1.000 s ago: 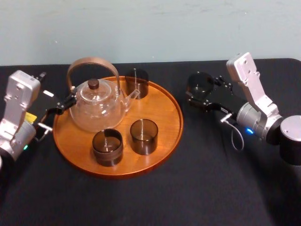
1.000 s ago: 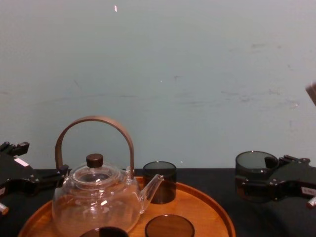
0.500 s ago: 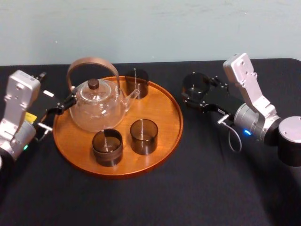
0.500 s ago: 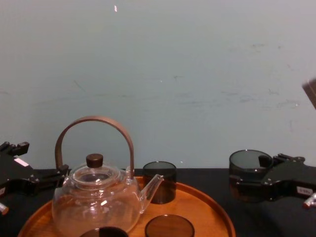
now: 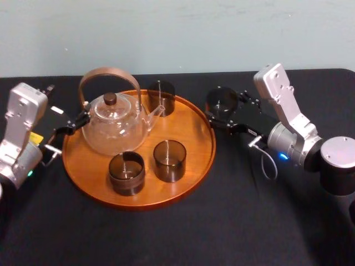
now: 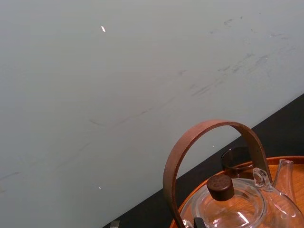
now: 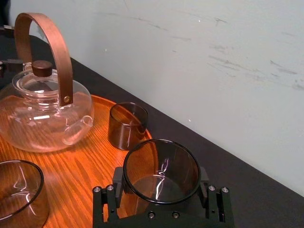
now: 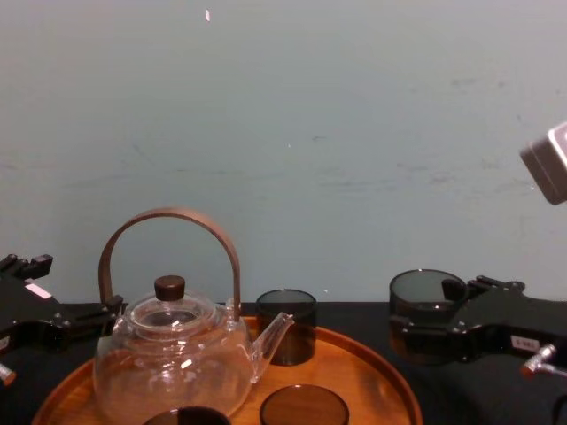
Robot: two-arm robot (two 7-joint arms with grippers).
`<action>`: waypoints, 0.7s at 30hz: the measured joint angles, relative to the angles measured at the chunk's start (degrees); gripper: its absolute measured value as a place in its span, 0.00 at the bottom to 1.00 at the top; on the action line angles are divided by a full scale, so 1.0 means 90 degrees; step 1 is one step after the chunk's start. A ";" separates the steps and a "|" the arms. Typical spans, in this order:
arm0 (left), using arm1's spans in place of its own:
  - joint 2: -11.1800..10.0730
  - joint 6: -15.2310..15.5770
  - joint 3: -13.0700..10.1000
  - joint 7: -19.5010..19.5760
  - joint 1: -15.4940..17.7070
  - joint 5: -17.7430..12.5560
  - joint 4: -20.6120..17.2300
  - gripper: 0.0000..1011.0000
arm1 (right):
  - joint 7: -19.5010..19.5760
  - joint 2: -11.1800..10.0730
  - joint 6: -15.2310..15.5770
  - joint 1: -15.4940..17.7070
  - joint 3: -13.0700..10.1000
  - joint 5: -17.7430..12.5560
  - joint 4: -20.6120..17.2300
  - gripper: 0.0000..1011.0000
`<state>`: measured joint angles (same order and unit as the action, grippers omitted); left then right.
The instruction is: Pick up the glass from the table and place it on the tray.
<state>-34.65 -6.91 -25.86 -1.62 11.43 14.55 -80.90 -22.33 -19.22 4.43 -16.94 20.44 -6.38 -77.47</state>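
Observation:
A smoky dark glass point(image 5: 222, 100) is held off the black table, just beyond the right rim of the round orange-brown wooden tray point(image 5: 191, 130). My right gripper point(image 5: 224, 109) holds it, one finger on each side. The right wrist view looks down into the glass point(image 7: 161, 168) with the right gripper point(image 7: 161, 192) around its lower wall and the tray point(image 7: 90, 166) beneath and beyond. From the chest, the glass point(image 8: 425, 305) hangs in the right gripper point(image 8: 436, 326) right of the tray point(image 8: 372, 376). My left gripper point(image 5: 69, 126) is parked at the tray's left edge.
On the tray stand a clear glass teapot point(image 5: 113, 126) with a brown hoop handle and three more dark glasses, one at the back point(image 5: 161, 97) and two at the front point(image 5: 169, 160) point(image 5: 126, 173). Bare tray wood lies on its right side. A pale wall stands behind the table.
My right gripper has carried the glass a little leftward, nearer to the tray's right rim. The left arm has not moved.

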 joint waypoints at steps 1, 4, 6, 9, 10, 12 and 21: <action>0.0000 0.0000 0.0000 0.0000 0.0000 0.0000 0.0000 1.00 | -0.0006 0.0012 -0.0009 -0.0018 0.0017 0.0000 0.0014 0.91; 0.0000 0.0000 0.0000 0.0000 0.0000 0.0000 0.0000 1.00 | -0.0010 0.0036 -0.0022 -0.0052 0.0042 0.0000 0.0050 0.91; 0.0000 0.0000 0.0000 0.0000 0.0000 0.0000 0.0000 1.00 | -0.0013 0.0052 -0.0031 -0.0074 0.0054 -0.0002 0.0080 0.91; 0.0000 0.0000 0.0000 0.0000 0.0000 0.0000 0.0000 1.00 | -0.0020 0.0084 -0.0042 -0.0117 0.0069 -0.0019 0.0138 0.91; 0.0000 0.0000 0.0000 0.0000 0.0000 0.0000 0.0000 1.00 | -0.0024 0.0090 -0.0044 -0.0127 0.0074 -0.0021 0.0150 0.91; 0.0000 0.0000 0.0000 0.0000 0.0000 0.0000 0.0000 1.00 | -0.0033 0.0120 -0.0061 -0.0162 0.0094 -0.0032 0.0200 0.91; 0.0000 0.0000 0.0000 0.0000 0.0000 0.0000 0.0000 1.00 | -0.0084 0.0246 -0.0112 -0.0343 0.0214 -0.0040 0.0430 0.91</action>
<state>-34.65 -6.91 -25.86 -1.62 11.43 14.55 -80.90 -23.08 -17.01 3.42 -20.02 22.36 -6.74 -73.60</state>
